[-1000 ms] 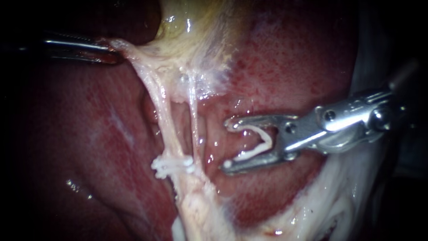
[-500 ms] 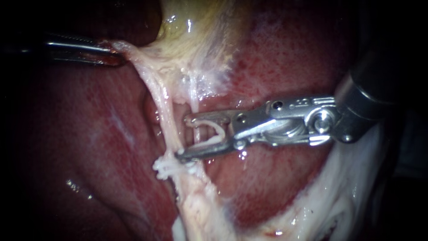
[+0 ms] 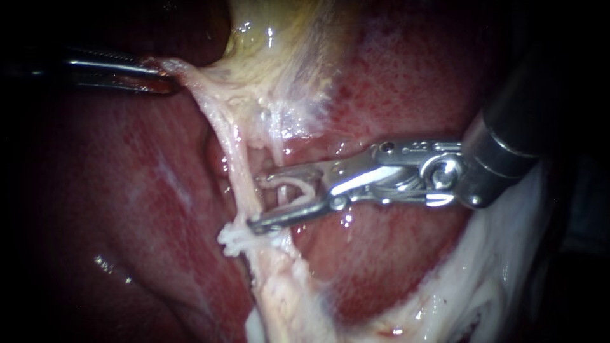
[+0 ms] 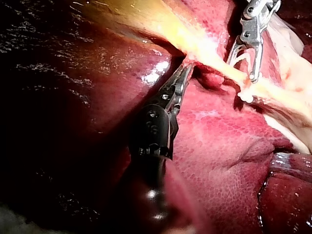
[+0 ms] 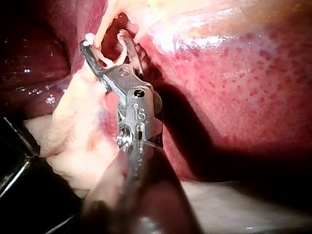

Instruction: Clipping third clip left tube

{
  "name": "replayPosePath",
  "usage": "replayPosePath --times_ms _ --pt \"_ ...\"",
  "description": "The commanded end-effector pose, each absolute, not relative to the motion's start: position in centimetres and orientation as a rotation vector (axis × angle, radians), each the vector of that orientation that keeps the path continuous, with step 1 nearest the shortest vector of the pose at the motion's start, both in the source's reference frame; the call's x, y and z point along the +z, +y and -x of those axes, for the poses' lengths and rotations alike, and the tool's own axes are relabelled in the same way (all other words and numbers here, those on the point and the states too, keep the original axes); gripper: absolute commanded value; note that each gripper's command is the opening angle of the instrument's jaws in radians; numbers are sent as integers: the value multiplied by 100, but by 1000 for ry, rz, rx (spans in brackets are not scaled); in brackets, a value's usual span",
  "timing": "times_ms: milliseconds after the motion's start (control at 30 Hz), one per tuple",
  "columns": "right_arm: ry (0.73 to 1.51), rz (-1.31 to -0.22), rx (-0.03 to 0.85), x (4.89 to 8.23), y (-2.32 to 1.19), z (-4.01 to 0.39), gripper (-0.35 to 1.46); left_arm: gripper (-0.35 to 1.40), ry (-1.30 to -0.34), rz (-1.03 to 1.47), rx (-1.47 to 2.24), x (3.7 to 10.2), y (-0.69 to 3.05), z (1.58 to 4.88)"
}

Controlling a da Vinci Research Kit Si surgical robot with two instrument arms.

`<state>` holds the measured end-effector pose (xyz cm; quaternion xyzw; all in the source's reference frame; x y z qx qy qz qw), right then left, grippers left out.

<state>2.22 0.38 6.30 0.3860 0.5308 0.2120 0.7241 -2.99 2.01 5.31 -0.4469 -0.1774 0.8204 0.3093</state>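
The right instrument [image 3: 259, 203] comes in from the right and is closest. Its end effector is open, a wide gap and not a narrow one. Its 2 jaws hold an open clip [image 3: 298, 190], a white one bent like a V, with 1 leg on each jaw.

Just past that are 2 pale tubes that run down side by side. The thin right tube [image 3: 274, 143] goes behind the top jaw and shows again in the gap between the jaws. The thicker left tube [image 3: 236, 162] sits right at the jaw tips. The bottom tip touches it and the top tip is just beside it. I cannot tell if the left tube is inside the open clip.

A closed clip [image 3: 234, 238], white and lumpy, sits across the tubes just below the bottom jaw.

Farther back, the left instrument [image 3: 166, 79] comes in from the left. Its end effector is closed tight on some pale tissue [image 3: 190, 79] at the top of the tubes, and that tissue looks pulled tight.

The pale tissue joins the yellow gallbladder [image 3: 279, 44]. The red, wet liver [image 3: 413, 82] lies behind everything.
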Motion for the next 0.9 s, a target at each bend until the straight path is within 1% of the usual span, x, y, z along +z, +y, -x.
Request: replayPosePath --times_ms 33,133,333,433,567,733,833,900 --pt "1178 -862 463 629 38 -226 50 -35 -468 1180 2167 531 201 299" --pt "1188 -876 460 625 37 -239 50 -35 -468 1180 2167 531 201 299" --pt "1233 -892 463 616 36 -260 50 -35 -467 1180 2167 532 201 300" --pt "1255 -905 473 605 38 -262 50 -35 -467 1180 2167 532 201 300" --pt "1266 -917 482 581 46 -262 49 -35 -467 1180 2167 532 201 301" --pt "1283 -930 493 558 54 -262 44 -35 -466 1180 2167 533 201 301" --pt "1277 -946 507 553 56 -259 32 -35 -466 1180 2167 533 201 301" --pt "1267 -963 525 553 55 -255 17 -35 -466 1180 2167 533 201 301"
